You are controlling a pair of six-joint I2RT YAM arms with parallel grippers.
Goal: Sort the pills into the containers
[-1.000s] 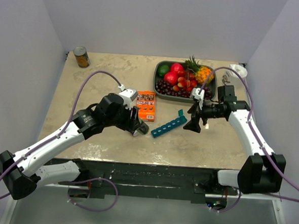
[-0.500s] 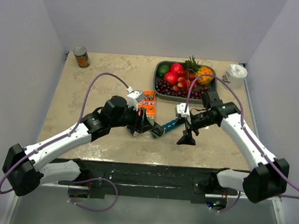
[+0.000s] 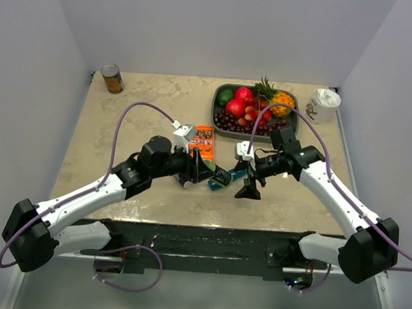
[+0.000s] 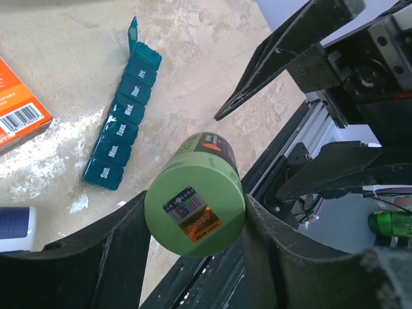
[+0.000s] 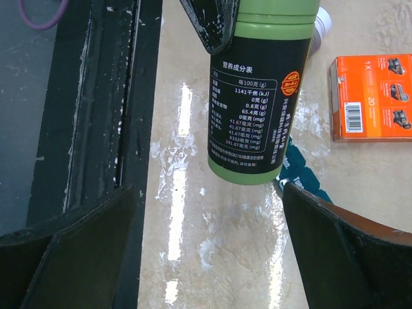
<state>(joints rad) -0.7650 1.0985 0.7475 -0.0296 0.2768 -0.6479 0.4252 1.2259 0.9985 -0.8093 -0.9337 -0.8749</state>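
Green bottle [image 5: 261, 96] held over a mottled beige table [image 3: 146, 109]
Left gripper [image 4: 196, 212] clamps the bottle. Right gripper [image 3: 251, 178] waits beside it, fingers [image 5: 71, 244] spread wide. The teal pill organizer [image 4: 122, 119] (one end lid up) lies mid-frame on the table, with pale walls [image 3: 220, 29] around.

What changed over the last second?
Left pincer carried the green bottle right, toward centre. Right pincer, open, swung left to meet it. Nothing grasped or released. Pill organizer, orange box, fruit tray and can stayed put.
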